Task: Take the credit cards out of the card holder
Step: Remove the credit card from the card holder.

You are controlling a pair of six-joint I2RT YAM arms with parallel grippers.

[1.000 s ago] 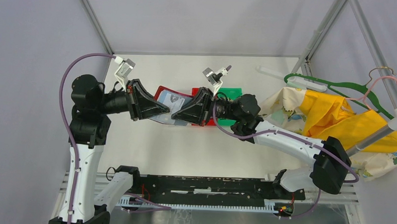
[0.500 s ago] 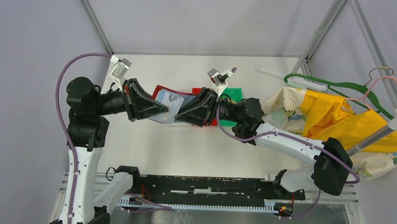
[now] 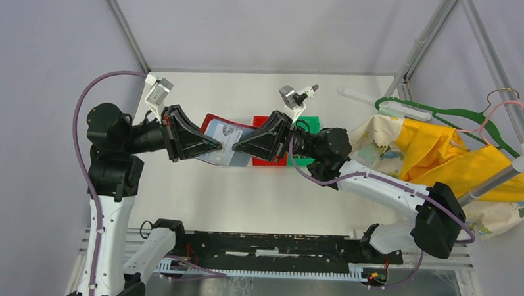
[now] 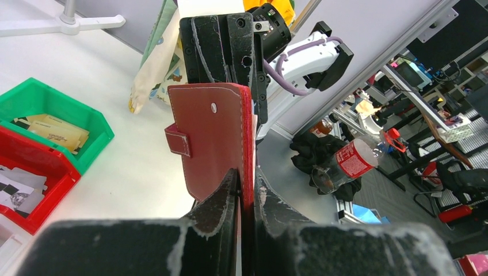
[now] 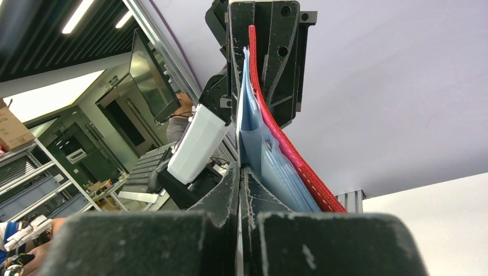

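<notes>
The red card holder (image 4: 213,138) hangs in the air between the two arms, its clasp tab (image 4: 177,140) on the left. My left gripper (image 4: 244,175) is shut on its red cover edge. From above, the holder (image 3: 209,122) lies open with pale blue-grey leaves and a credit card (image 3: 226,132) that bears a grey picture. My right gripper (image 3: 236,147) meets it from the right. In the right wrist view the blue leaves (image 5: 262,146) and red cover (image 5: 285,146) rise beside my right gripper (image 5: 240,168), which is shut with a thin pale edge, seemingly a card, between its fingers.
A red bin (image 3: 270,162) and a green bin (image 3: 307,121) stand on the table behind the right gripper; the green bin (image 4: 86,118) holds tan cards. A yellow cloth (image 3: 443,154) and green hanger (image 3: 438,115) lie at the right.
The right gripper has shifted slightly toward the far side of the table. The right gripper's tip now sits higher on the holder's right edge.
</notes>
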